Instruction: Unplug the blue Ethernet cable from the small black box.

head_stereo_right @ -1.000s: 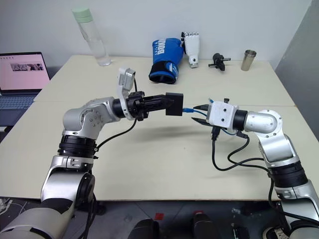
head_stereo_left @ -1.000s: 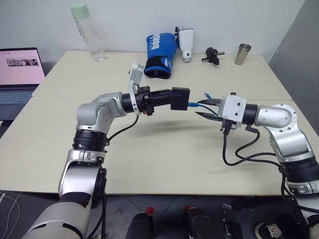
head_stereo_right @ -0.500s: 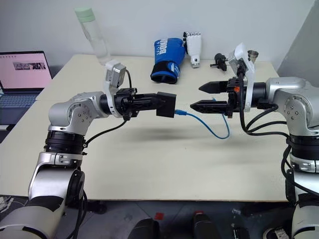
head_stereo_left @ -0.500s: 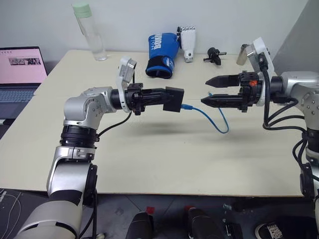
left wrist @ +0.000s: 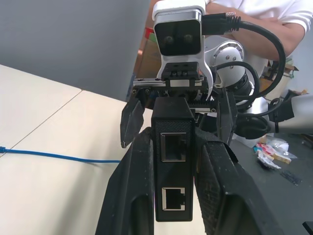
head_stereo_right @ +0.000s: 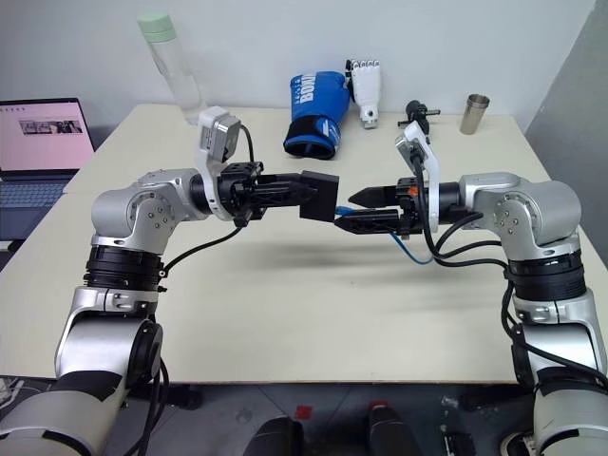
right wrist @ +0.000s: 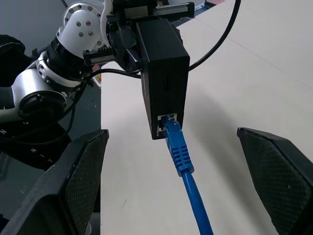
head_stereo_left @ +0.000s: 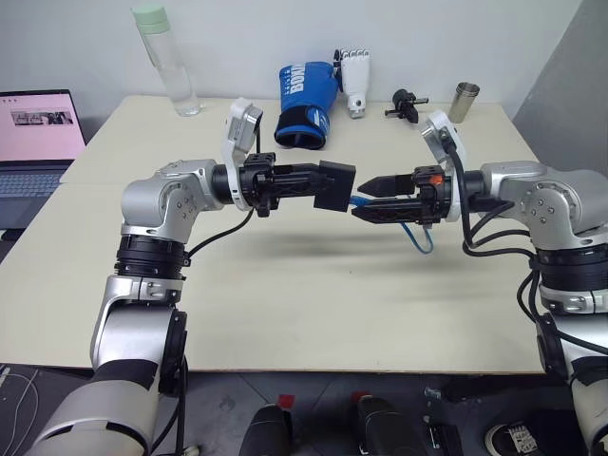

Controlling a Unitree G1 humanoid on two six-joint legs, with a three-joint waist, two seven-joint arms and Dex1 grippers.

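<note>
Both arms are raised over the middle of the pale tabletop [head_stereo_left: 285,313], and the near half of it below them is bare out to the front edge, so there is open room on that side. The clutter sits along the far edge: one clear water bottle [head_stereo_left: 166,59] at about eleven o'clock, one blue boxing glove [head_stereo_left: 302,104] and one white robotic hand [head_stereo_left: 355,81] near twelve, then one small black gadget [head_stereo_left: 407,103] and one metal cup [head_stereo_left: 464,102] toward one o'clock. One open laptop [head_stereo_left: 33,142] stands off the tabletop's left edge at about nine o'clock. The left gripper [head_stereo_left: 318,182] has its fingers [left wrist: 137,196] clamped flat on two sides of the small black box [head_stereo_left: 334,187], held in the air and pointing toward three o'clock. One blue Ethernet cable [right wrist: 183,156] is plugged into the box's lower port on the edge facing the other arm — the plug is still seated — and the cord droops away in a loop [head_stereo_left: 418,237] under the right arm. The right gripper [head_stereo_left: 369,198] points toward nine o'clock with its two fingers [right wrist: 80,171] wide apart; their tips come just short of the box, with the cable's plug end lying between them and touched by neither. In the left wrist view two ports show on the box's face, one above the other, and a person with folded arms [left wrist: 254,24] stands beyond the table.
</note>
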